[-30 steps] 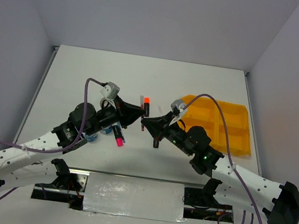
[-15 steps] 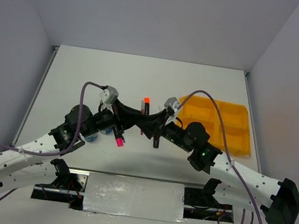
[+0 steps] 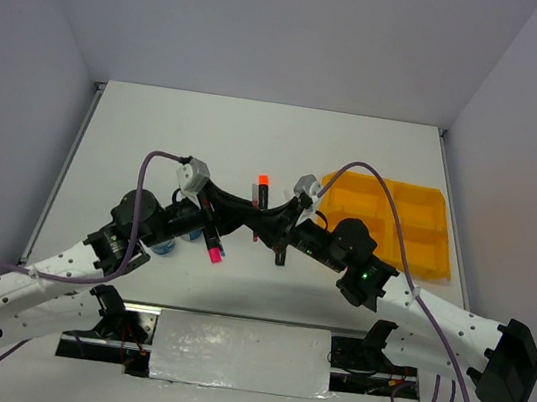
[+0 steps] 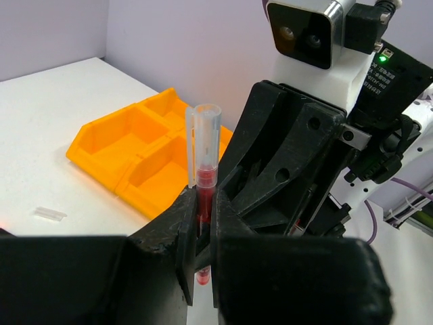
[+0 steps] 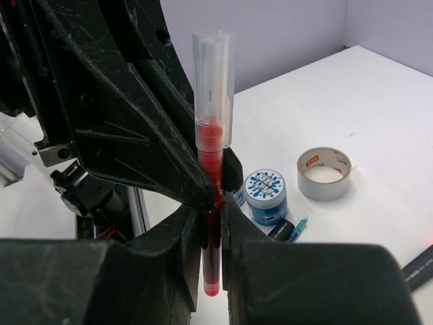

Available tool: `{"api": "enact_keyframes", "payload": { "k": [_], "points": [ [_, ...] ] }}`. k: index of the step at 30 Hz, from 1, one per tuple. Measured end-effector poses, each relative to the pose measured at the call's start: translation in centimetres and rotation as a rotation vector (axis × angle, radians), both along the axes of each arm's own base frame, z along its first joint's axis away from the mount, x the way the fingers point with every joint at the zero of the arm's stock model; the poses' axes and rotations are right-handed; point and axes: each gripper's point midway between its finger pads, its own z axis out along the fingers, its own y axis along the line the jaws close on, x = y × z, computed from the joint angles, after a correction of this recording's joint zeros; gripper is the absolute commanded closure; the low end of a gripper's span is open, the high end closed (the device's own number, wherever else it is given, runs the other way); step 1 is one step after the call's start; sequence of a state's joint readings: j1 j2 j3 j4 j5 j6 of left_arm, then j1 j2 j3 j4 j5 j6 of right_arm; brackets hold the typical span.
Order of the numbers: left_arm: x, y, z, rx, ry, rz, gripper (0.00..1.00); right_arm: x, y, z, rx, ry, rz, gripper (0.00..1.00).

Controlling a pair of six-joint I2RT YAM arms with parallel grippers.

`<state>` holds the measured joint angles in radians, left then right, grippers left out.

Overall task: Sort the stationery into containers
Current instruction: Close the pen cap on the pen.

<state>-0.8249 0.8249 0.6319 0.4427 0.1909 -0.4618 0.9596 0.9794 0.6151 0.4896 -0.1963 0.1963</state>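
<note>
A thin red pen [image 4: 205,156] with a clear cap stands upright above the table's middle, where both grippers meet. My left gripper [image 4: 201,237] is shut on its red barrel. My right gripper [image 5: 213,230] faces it from the other side and is also shut on the red pen [image 5: 213,135]. In the top view the left gripper [image 3: 244,214] and right gripper [image 3: 267,223] touch tip to tip. The yellow-orange tray [image 3: 421,264] lies to the right. A grey tape ring [image 5: 325,173], a blue-white tub [image 5: 266,195] and a blue pen [image 5: 298,227] lie on the table behind.
An orange-capped highlighter [image 3: 262,188] lies just beyond the grippers, and a pink-capped one [image 3: 211,246] lies under the left arm. A black highlighter [image 3: 281,255] sits below the right wrist. A small clear cap [image 4: 51,214] rests left of the tray [image 4: 108,145].
The right arm has moved left, closing in on the left gripper. The left wrist has shifted slightly back. The two grippers now sit pressed together around the pen.
</note>
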Motion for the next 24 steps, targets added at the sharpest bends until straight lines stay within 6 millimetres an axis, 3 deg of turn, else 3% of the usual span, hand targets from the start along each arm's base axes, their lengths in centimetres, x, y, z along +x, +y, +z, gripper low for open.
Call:
{"api": "enact_keyframes", "payload": {
  "k": [5,8,9,11,12,14,17,24],
  "points": [
    [-0.2,0.0,0.5,-0.006,-0.025,-0.003,1.0,-0.1,0.0,0.5,0.018,-0.012,0.004,1.0],
    [-0.2,0.0,0.5,-0.007,-0.03,-0.005,0.91,-0.1,0.0,0.6,0.024,-0.01,0.003,1.0],
    [-0.2,-0.1,0.5,-0.007,-0.032,-0.005,0.78,-0.1,0.0,0.6,0.026,-0.009,0.002,1.0],
    [-0.1,-0.1,0.4,-0.002,-0.036,-0.001,0.61,0.0,0.0,0.6,0.026,-0.006,-0.003,1.0],
    [0.0,-0.2,0.4,0.001,-0.039,0.001,0.42,0.1,0.0,0.5,0.024,-0.005,-0.005,1.0],
    [0.0,-0.3,0.7,0.005,-0.045,-0.002,0.28,0.1,-0.1,0.0,0.012,0.002,-0.006,1.0],
    [-0.3,-0.5,1.2,0.008,-0.045,-0.01,0.19,0.0,-0.1,-0.3,0.006,0.006,-0.008,1.0],
    [-0.4,-0.4,2.9,0.023,-0.033,-0.003,0.14,0.2,-0.1,-0.2,0.01,0.006,-0.015,1.0]
  ]
}}
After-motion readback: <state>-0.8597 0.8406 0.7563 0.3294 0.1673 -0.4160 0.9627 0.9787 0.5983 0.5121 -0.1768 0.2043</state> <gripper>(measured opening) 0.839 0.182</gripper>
